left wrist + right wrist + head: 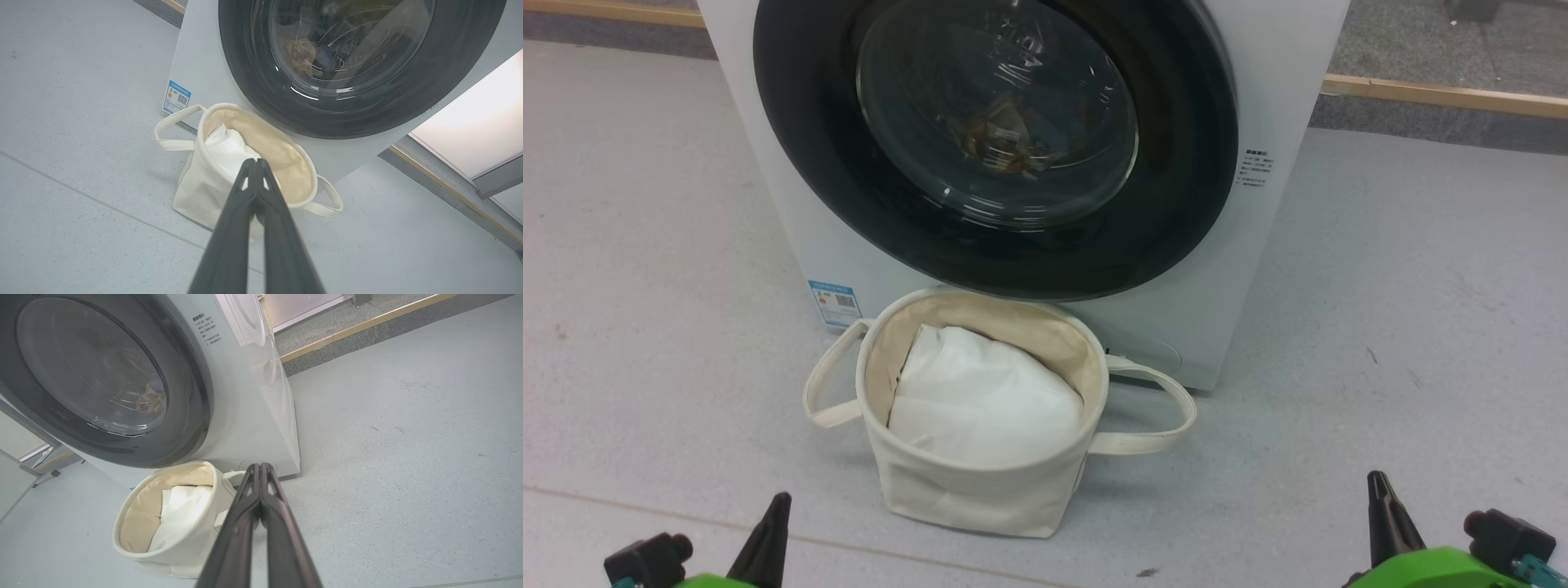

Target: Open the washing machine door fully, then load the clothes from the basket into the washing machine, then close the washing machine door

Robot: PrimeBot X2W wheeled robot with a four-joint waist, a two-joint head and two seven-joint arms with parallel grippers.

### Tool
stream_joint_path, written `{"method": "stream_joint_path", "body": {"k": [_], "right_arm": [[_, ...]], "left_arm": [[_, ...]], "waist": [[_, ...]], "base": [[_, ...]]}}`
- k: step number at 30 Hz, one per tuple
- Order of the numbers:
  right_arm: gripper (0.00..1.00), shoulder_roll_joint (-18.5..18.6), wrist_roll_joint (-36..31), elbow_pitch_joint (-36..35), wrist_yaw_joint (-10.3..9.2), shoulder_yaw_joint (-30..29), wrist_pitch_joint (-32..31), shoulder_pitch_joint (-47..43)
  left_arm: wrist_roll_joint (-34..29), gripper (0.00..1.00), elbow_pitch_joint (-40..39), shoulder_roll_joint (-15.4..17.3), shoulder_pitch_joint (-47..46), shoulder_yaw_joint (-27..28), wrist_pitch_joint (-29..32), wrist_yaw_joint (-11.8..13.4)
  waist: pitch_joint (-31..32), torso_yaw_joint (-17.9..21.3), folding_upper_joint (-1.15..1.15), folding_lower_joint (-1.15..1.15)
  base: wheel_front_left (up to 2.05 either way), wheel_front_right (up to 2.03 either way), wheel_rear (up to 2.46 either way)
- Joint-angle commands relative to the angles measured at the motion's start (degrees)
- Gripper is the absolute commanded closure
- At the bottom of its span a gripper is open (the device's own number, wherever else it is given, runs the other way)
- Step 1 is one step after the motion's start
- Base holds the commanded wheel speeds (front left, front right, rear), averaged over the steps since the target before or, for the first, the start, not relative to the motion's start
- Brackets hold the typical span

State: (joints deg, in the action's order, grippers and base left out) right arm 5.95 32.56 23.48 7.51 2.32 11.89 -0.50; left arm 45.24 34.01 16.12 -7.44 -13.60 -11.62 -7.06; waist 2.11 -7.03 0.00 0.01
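At the near left the left gripper [781, 502] hovers low over the grey floor [645, 245], its two dark fingers pressed flat together with nothing between them. Beyond it a small blue label [834, 303] sits on the lower left corner of the washing machine [1282, 98]. Just right of that label the basket [964, 490] stands on the floor right up against the foot of the washer, strap handles drooping to either side. Inside it lies a plain white cushion-like lump [984, 396], and no printed fabric is to be seen there. Above the basket the washing machine door [800, 155] looks shut flush against the front. Through its bulging glass a crumple with orange-brown patches shows in the drum, most likely the clothes [1005, 143]. At the near right the right gripper [1377, 480] also hangs over bare floor, well apart from the basket, fingers closed on nothing.

Judging by this, the loading and the closing look done and the task is at its end. The next move calls for little: both arms held clear, and perhaps a check that the door has latched
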Motion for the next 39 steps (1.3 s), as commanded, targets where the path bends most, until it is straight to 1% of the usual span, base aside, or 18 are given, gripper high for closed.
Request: {"method": "stream_joint_path", "body": {"k": [1,39], "right_arm": [[1.0,0.2,1.3,-2.2,0.0,-0.6,-0.3,2.6],[1.0,-0.9,21.9,-4.5,-0.01,-3.5,-6.7,4.3]], "left_arm": [[1.0,1.0,-2.1,0.7,-2.6,1.8,0.4,0.1],[17.4,1.0,-9.2,-4.1,-1.2,8.2,6.5,0.6]], "waist": [[0.0,0.1,0.0,-0.01],[-0.7,2.5,0.0,-0.01]], "base": [[0.0,0.0,0.0],[0.0,0.0,0.0]]}}
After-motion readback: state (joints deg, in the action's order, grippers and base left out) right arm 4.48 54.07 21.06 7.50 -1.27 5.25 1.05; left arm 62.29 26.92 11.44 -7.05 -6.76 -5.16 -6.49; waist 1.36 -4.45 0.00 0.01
